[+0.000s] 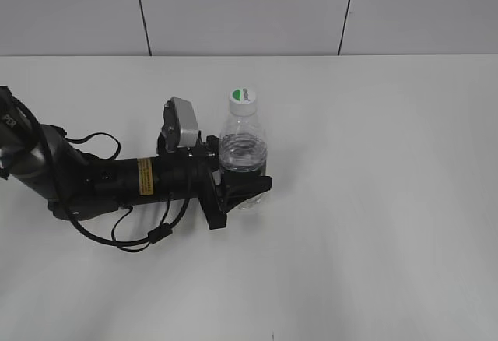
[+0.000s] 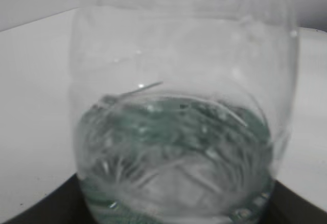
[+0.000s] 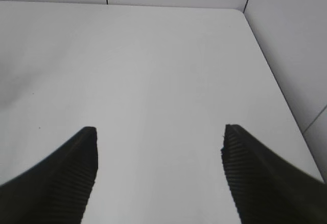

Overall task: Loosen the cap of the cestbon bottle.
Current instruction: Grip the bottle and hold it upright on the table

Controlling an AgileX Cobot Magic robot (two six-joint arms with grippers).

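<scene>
The cestbon bottle (image 1: 243,150) stands upright on the white table, clear and ribbed, with water inside. Its white cap (image 1: 243,98) with a green mark sits on top. My left gripper (image 1: 243,188) is shut around the bottle's lower body, the arm reaching in from the left. In the left wrist view the bottle (image 2: 179,111) fills the frame, its green label seen through the plastic. My right gripper (image 3: 159,139) is open and empty over bare table; it does not show in the exterior view.
A white table (image 1: 373,201) with grey wall panels behind it. In the right wrist view the table's far right corner (image 3: 240,12) and right edge meet the wall.
</scene>
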